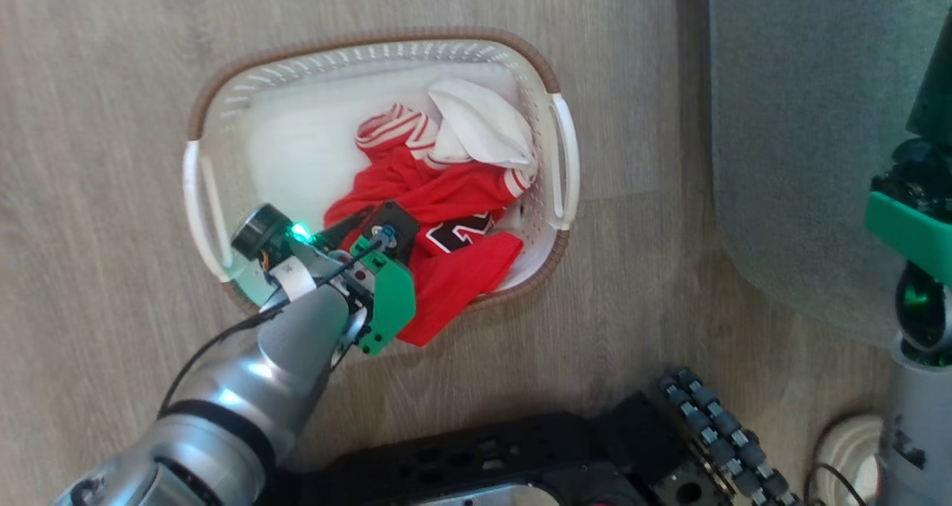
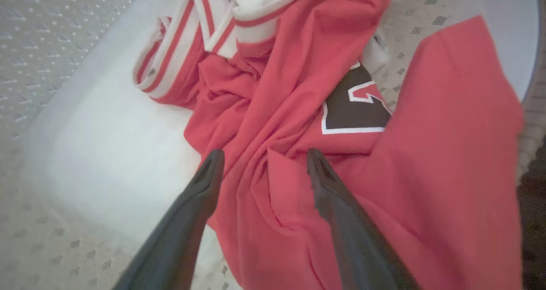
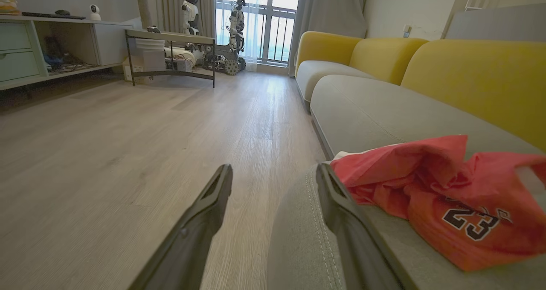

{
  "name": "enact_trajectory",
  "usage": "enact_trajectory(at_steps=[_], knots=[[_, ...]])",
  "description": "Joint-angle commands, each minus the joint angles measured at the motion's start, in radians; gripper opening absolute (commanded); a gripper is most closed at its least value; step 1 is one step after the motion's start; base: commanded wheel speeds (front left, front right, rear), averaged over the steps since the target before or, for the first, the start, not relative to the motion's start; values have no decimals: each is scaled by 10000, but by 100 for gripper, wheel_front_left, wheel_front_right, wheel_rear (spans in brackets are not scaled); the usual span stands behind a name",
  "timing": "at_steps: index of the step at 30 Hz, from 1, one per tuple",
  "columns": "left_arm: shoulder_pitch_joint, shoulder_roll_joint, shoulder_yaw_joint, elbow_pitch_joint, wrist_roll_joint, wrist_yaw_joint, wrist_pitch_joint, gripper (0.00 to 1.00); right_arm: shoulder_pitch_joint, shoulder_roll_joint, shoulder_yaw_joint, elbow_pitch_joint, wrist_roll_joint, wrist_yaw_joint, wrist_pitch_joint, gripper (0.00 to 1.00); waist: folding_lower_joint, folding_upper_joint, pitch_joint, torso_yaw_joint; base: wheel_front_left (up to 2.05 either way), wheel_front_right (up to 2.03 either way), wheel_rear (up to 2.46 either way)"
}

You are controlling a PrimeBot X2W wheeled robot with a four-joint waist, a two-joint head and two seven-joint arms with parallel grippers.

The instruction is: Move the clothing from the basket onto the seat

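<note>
We see the left gripper (image 2: 262,155) with its two dark fingers (image 2: 187,221) spread apart and nothing caught between them. Tips are down at the red clothing (image 2: 277,111); we cannot tell whether they touch the fabric. The left tip sits at the cloth's edge, next to bare basket bottom; the right tip is over a fold just below a dark printed number with a white outline. The clothing is a crumpled heap with red-and-white striped trim at the far end, and it lies in the right half of the basket (image 1: 372,41). One flap hangs over the near rim, beside the left wrist. A white cloth (image 1: 483,123) lies against the heap at the far right corner. The basket stands on the wood floor (image 1: 111,119), apart from the seat (image 1: 803,119), which is to its right in the head view. The right gripper (image 3: 274,170) is also spread wide and empty, raised at the seat's rounded edge, with its right finger over the stitched seam and its left one over the floor. Just right of it a red garment marked 23 (image 3: 448,196) lies crumpled on the seat, yellow backrests (image 3: 477,68) behind.
</note>
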Motion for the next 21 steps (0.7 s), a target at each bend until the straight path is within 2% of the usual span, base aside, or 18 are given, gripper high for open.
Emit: enact_trajectory(at_steps=[1, 16, 17, 19, 20, 21], knots=[[-9, 50, -38, 44, -86, 92, 24, 100, 148, 3, 229, -537, 153, -4, -63, 100, -2, 0, 222, -169, 0, 0, 0], [-710, 49, -303, 1002, -401, 172, 368, 100, 141, 3, 120, -891, 537, -4, -63, 100, -2, 0, 777, -591, 0, 0, 0], [-746, 49, -314, 1045, -411, 168, 387, 92, 133, 3, 109, -905, 551, -4, -63, 100, -2, 0, 798, -607, 0, 0, 0], [-826, 49, -333, 1113, -431, 153, 406, 47, 112, 3, 85, -922, 579, -4, -63, 100, -2, 0, 837, -632, 0, 0, 0], [-871, 49, -339, 1140, -443, 148, 416, 30, 103, 3, 77, -919, 585, -4, -63, 100, -2, 0, 848, -639, 0, 0, 0], [-911, 49, -343, 1164, -458, 146, 420, 7, 91, 3, 69, -907, 591, -4, -63, 100, -2, 0, 851, -641, 0, 0, 0]])
